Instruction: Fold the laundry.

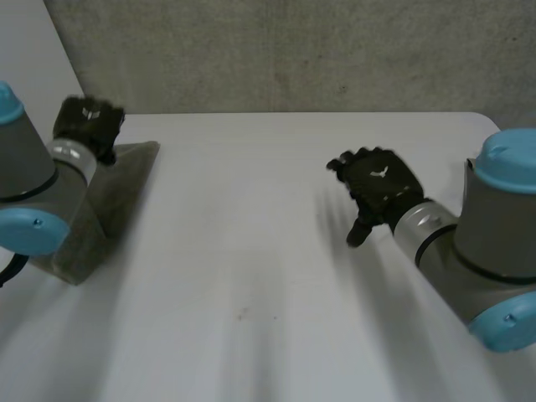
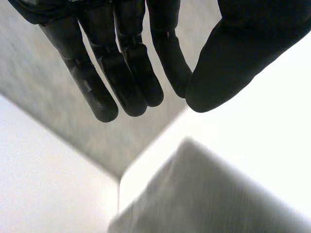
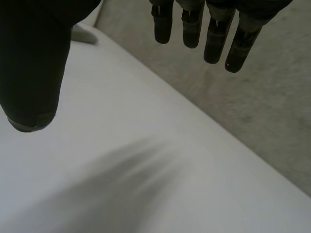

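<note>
The two arms lie nearest the camera. The left arm (image 1: 33, 197), with a grey joint and light-blue cap, reaches over the near part of the cloth (image 1: 113, 197). The right arm (image 1: 481, 251) comes in well apart from the cloth, on the other side of the table (image 1: 268, 276).

The cloth is a grey-green piece folded into a long flat slab. It lies on the white table close to its side edge, one end toward the far edge and the other toward the camera.

The left hand (image 1: 88, 124) is at the cloth's far end, over its corner; it is not touching the cloth. In the left wrist view its fingers (image 2: 121, 73) are straight and side by side with the thumb closed in against the index finger, grasping nothing.

The right hand (image 1: 381, 188) hangs over the tabletop well away from the cloth, its fingertips pointing toward the far edge. In the right wrist view its fingers (image 3: 214, 34) hang straight and the thumb stands wide apart, relaxed and gripping nothing.

A broad stretch of white tabletop lies between the cloth and the right hand, and more of it runs from there toward the camera. A small brownish speck (image 1: 243, 314) sits in that nearer stretch.

Just beyond the cloth's far end the table's edge meets a rough grey concrete wall (image 1: 293, 50). A plain white wall (image 1: 33, 50) stands on the cloth's outer side, near the left hand. The table's far corner on the right arm's side is rounded.
</note>
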Available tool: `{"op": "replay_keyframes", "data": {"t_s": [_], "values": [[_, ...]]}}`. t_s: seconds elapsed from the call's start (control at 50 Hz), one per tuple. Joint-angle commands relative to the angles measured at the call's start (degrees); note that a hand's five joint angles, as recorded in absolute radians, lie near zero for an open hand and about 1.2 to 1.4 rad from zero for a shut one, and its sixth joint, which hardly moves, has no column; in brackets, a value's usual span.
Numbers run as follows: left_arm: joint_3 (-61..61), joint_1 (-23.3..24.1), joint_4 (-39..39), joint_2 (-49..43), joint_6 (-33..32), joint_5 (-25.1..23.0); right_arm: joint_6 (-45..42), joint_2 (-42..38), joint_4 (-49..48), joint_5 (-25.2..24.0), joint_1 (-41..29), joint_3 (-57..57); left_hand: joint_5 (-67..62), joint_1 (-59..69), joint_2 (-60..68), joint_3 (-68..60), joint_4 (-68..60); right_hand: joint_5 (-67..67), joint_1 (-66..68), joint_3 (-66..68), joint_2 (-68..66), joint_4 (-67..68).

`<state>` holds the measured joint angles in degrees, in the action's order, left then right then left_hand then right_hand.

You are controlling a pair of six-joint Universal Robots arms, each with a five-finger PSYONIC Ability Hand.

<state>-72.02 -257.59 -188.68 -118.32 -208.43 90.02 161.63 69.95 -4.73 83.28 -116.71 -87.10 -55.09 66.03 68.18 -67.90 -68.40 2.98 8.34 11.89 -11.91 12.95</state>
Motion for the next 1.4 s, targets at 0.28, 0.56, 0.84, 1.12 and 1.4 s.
{"op": "replay_keyframes", "data": {"t_s": [0.28,0.56,0.84,1.12,1.4], "values": [[-8.8,-11.3,-0.5,-3.1,-16.8,-2.8,0.0,1.1,0.4,-0.2,3.6,-0.1,52.0,-53.0,-55.1,54.8,55.3,-3.0,1.7,-1.9,1.9,-2.9],[-4.5,-16.4,0.0,-11.8,-22.3,-12.4,0.0,0.5,0.4,-0.2,3.5,-0.9,48.5,-49.4,-51.6,51.3,51.8,-3.0,1.7,-1.9,1.9,-2.9],[0.6,-16.4,0.2,-17.1,-22.8,-13.0,-0.1,0.4,0.3,-0.2,3.7,-1.1,17.6,-18.5,-20.7,20.4,20.9,-3.0,1.7,-1.9,1.9,-2.9],[2.4,-10.7,-0.5,-11.7,-20.0,-8.9,-0.1,0.4,0.3,-0.1,4.4,-0.2,-14.9,14.0,11.8,-12.1,-11.6,-3.0,1.7,-1.9,1.9,-2.9],[-3.5,15.0,-1.2,11.0,7.8,-4.4,0.3,3.3,2.3,0.5,11.4,5.6,-14.9,14.0,11.8,-12.1,-11.6,-3.0,1.7,-1.9,1.9,-2.9]]}}
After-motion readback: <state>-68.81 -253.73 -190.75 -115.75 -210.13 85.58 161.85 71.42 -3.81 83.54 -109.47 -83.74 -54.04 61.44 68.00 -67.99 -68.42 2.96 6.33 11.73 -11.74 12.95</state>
